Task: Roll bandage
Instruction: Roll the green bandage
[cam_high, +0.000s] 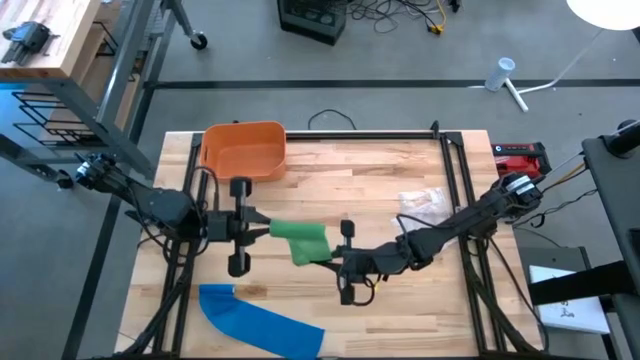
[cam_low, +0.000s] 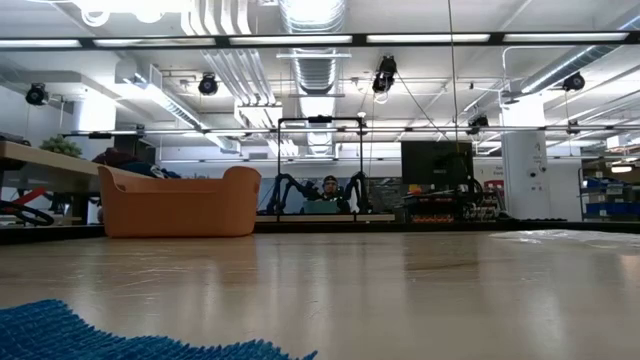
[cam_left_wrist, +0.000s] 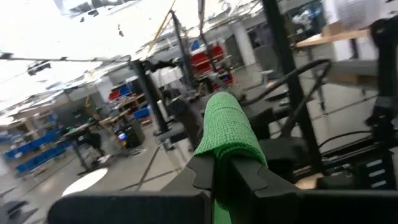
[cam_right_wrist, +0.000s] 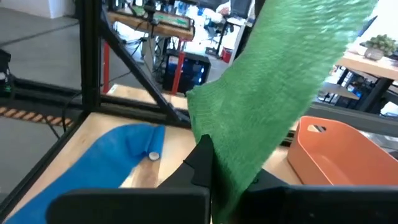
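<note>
A green bandage (cam_high: 301, 241) is held above the middle of the table between my two grippers. My left gripper (cam_high: 262, 228) is shut on its left end, and the strip runs away from that gripper in the left wrist view (cam_left_wrist: 227, 127). My right gripper (cam_high: 334, 262) is shut on its right end; in the right wrist view the bandage (cam_right_wrist: 280, 87) rises as a wide band. A blue bandage (cam_high: 262, 321) lies flat on the table near the front left. The low view shows neither gripper. My left gripper pinches the green bandage's left end (cam_left_wrist: 219, 163) between its two fingers, coming level from the table's left side. The bandage is clear of the table and reaches on toward the other gripper. My right gripper pinches the bandage's right end (cam_right_wrist: 231, 168) between its two fingers, coming roughly level from the table's right side. The band spreads wide beyond the fingers and is clear of the table.
An orange bin (cam_high: 243, 150) stands at the far left of the table. A clear plastic wrapper (cam_high: 420, 203) lies at the right, beside the right arm. Dark frame rails (cam_high: 452, 170) run along the table's edges. A red device (cam_high: 520, 156) sits off the far right corner.
</note>
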